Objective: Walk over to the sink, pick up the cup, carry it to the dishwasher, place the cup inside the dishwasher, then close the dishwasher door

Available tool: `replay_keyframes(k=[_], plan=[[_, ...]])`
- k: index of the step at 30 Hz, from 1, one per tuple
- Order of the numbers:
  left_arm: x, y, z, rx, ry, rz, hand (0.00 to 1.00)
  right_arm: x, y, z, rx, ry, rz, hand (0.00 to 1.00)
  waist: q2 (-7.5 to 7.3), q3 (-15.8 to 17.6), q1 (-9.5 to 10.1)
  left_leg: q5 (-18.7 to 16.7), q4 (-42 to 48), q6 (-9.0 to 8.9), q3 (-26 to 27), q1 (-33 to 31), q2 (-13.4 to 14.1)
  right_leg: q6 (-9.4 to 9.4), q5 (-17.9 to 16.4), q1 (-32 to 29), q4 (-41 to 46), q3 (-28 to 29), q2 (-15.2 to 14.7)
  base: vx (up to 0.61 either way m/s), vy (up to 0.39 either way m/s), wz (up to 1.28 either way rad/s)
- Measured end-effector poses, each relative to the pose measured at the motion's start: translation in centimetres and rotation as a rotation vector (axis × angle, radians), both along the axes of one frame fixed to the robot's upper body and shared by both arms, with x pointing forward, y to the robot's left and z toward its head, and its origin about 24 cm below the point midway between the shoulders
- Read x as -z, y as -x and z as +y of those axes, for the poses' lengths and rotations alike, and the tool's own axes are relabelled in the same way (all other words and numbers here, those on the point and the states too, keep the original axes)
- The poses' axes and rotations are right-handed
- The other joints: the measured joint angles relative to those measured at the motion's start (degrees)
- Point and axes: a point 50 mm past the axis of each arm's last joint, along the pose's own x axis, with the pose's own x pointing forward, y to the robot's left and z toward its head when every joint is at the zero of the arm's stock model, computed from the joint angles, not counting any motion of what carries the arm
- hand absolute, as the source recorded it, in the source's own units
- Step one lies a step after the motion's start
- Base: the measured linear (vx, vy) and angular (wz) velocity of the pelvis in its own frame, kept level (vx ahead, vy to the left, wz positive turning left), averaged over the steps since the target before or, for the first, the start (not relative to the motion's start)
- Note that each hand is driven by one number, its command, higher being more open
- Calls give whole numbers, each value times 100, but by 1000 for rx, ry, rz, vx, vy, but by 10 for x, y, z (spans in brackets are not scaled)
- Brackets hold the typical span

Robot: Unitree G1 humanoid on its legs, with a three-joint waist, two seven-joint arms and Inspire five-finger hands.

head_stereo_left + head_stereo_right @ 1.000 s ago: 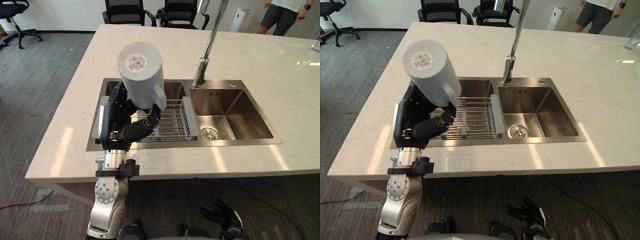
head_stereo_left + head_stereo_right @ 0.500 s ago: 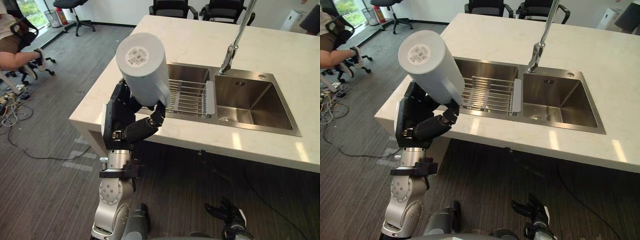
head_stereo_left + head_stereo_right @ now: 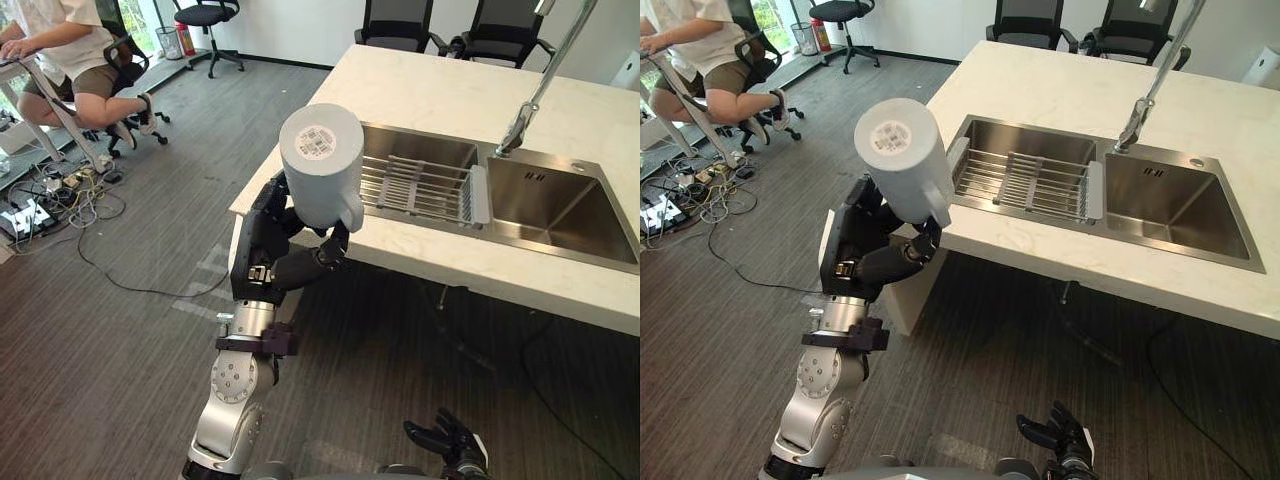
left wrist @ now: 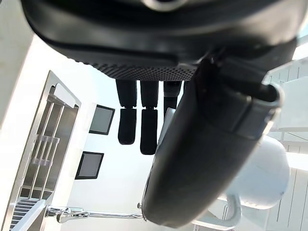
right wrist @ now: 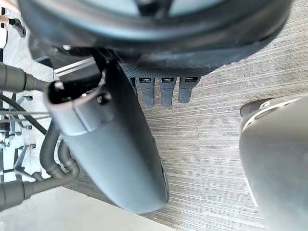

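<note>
**Cup** (image 3: 322, 165): white, cylindrical, with a side handle. It is held in the air, tilted, so that its flat round base with a small printed label faces up towards the head camera. The handle is on the low side. The cup is off the sink and hangs over the floor (image 3: 110, 340), just outside the tabletop's near left corner. The left wrist view shows its white body and handle loop (image 4: 262, 178) past the thumb.

**Left hand** (image 3: 265, 255): raised upright on its arm beneath the cup. The dark fingers and thumb are curled round the cup's lower body and handle, gripping it firmly.

**Right hand** (image 3: 1055, 440): hangs low over the floor. Its fingers are loose and spread, and it holds nothing.

**Tabletop** (image 3: 430, 90): pale stone, an island with grey carpeted floor on its left and near sides.

**Sink** (image 3: 575, 210): stainless steel with two basins, set towards the tabletop's near edge.

**Rack** (image 3: 420, 188): a wire drying rack with pale end pieces. It lies across the sink's left basin.

**Tap** (image 3: 545, 80): a tall chrome neck that rises from the sink's far rim between the two basins.

**Office chairs** (image 3: 395, 25): black, two of them, standing at the tabletop's far edge.

**Person** (image 3: 70, 50): seated at a desk, well apart on the far left. Cables and power strips (image 3: 50, 190) lie on the floor beside them.
</note>
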Motion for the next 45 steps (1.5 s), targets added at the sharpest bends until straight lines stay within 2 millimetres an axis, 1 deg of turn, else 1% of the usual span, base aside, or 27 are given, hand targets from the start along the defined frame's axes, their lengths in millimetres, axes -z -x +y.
replay_keyframes(k=[1,2,3,7,12,14,15,16,17,18,19,20,21,24,26,27,28,29,30,32,34,35,36,37,38,41,45], plan=[[0,0,0,0,-1,-2,30,0,1,0,0,0,2,90,-36,-5,-18,6,5,6,-73,-19,-35,-19,-99,-4,47,251,41,-43,-20,74],[0,0,0,0,2,-2,30,0,2,0,0,0,7,90,-96,8,6,11,78,6,-146,-64,-61,126,-196,-5,111,371,46,-32,-71,42],[0,1,0,-2,2,2,30,0,2,0,0,1,7,90,-96,7,50,10,118,3,-170,-83,-51,152,-205,-7,138,347,59,-72,-113,33],[3,11,11,-57,27,20,30,-8,-13,2,-35,11,-59,90,-78,-19,137,85,138,-178,-635,-307,18,215,-242,-7,172,-58,160,-56,-119,44],[12,19,38,-211,57,70,30,-23,-34,5,-66,34,-168,90,-72,-18,208,395,212,-337,-1093,-617,53,104,-305,93,221,-694,237,-22,-120,71],[15,21,47,-269,65,88,30,-25,-35,0,-41,54,-185,90,-58,-4,197,475,-24,-159,-424,-675,270,85,-314,281,107,-1188,131,-76,-66,112],[18,23,52,-297,70,100,30,-26,-35,-1,-27,64,-186,90,-65,1,237,394,113,-32,398,-698,589,71,-302,388,10,-1410,90,-26,-40,99],[20,23,54,-311,70,111,30,-26,-34,-3,-17,71,-184,90,-68,4,242,315,271,89,822,-735,765,72,-303,448,-28,-1549,60,31,-11,108],[27,24,56,-326,66,140,30,-26,-32,-8,-2,84,-176,90,20,-15,233,248,522,194,1490,-758,1064,81,-304,604,-125,-1814,35,34,73,105],[35,25,60,-341,58,174,30,-27,-31,-14,11,103,-173,90,75,-33,218,290,585,162,1855,-756,1199,168,-343,675,-164,-1979,-25,34,115,98],[39,26,62,-352,51,192,30,-28,-32,-17,15,109,-175,90,90,-41,213,334,571,97,1909,-757,1170,207,-388,678,-159,-2060,-65,34,152,67],[46,29,67,-384,31,225,30,-29,-35,-18,15,117,-182,90,136,-57,222,366,551,-9,1874,-770,1036,264,-462,684,-161,-2087,-164,61,172,48],[53,33,74,-413,20,260,30,-30,-39,-18,14,116,-192,90,95,-32,227,310,538,-20,1841,-801,877,298,-511,685,-162,-2001,-248,78,161,42],[68,39,85,-461,4,337,30,-32,-44,-17,11,116,-204,90,-32,30,218,53,671,102,1722,-816,493,235,-700,761,57,-2026,-572,158,186,46],[70,39,86,-462,-3,360,30,-32,-47,-18,2,123,-201,90,-55,55,140,-143,904,219,1466,-823,325,245,-642,479,1194,-1788,-792,269,182,78],[70,38,84,-448,-14,359,30,-31,-46,-17,-5,121,-192,90,-64,65,97,-245,975,257,1212,-738,247,127,-413,160,2182,-1391,-810,272,134,88],[70,37,82,-437,-19,357,30,-31,-46,-15,-4,116,-191,90,-77,83,71,-284,957,276,1125,-654,224,36,-226,3,2622,-1118,-767,295,86,95],[69,37,81,-432,-27,356,30,-31,-46,-13,-8,110,-192,90,-60,92,22,-372,930,299,914,-500,208,29,-510,-227,3116,-616,-521,305,55,72],[69,37,80,-431,-27,355,30,-31,-46,-11,-11,108,-197,90,-69,87,9,-386,896,281,829,-406,208,13,-636,-310,3176,-439,-399,297,12,80],[67,35,78,-419,-23,343,30,-37,-51,-5,-9,97,-241,90,-56,94,6,-419,711,223,540,-110,190,-32,-891,-687,3006,169,73,239,-32,72],[62,30,71,-390,-14,319,30,-45,-53,-2,-19,101,-290,90,-66,53,-13,-467,710,120,195,-53,155,41,-910,-1006,2329,734,446,251,-145,99],[61,27,68,-376,-11,308,30,-48,-52,-2,-21,103,-299,90,-123,22,-15,-511,782,48,112,-62,121,75,-824,-1068,1930,879,480,223,-176,112],[59,26,66,-365,-12,300,30,-48,-50,0,-23,102,-299,90,-263,-51,-15,-566,890,-36,-5,-89,8,62,-351,-1084,1425,899,404,242,-222,107],[58,26,64,-361,-6,297,30,-47,-48,1,-31,104,-291,90,-292,-101,-12,-718,1058,-150,-186,-125,-20,289,-259,-1031,1289,789,320,282,-276,98],[60,27,61,-364,18,306,30,-47,-47,0,-32,108,-285,90,-126,-162,30,-731,1076,-193,-319,-149,132,212,-260,-917,1142,572,411,272,-268,81],[61,28,53,-349,55,312,30,-47,-45,-2,-45,117,-279,90,50,-244,217,-659,738,-336,-329,-35,334,101,-210,-723,878,268,503,155,-132,41],[67,34,54,-349,59,342,30,-47,-46,2,-88,124,-279,90,33,-264,330,-620,536,-369,-442,128,368,59,-178,-388,566,109,512,64,-44,19]])
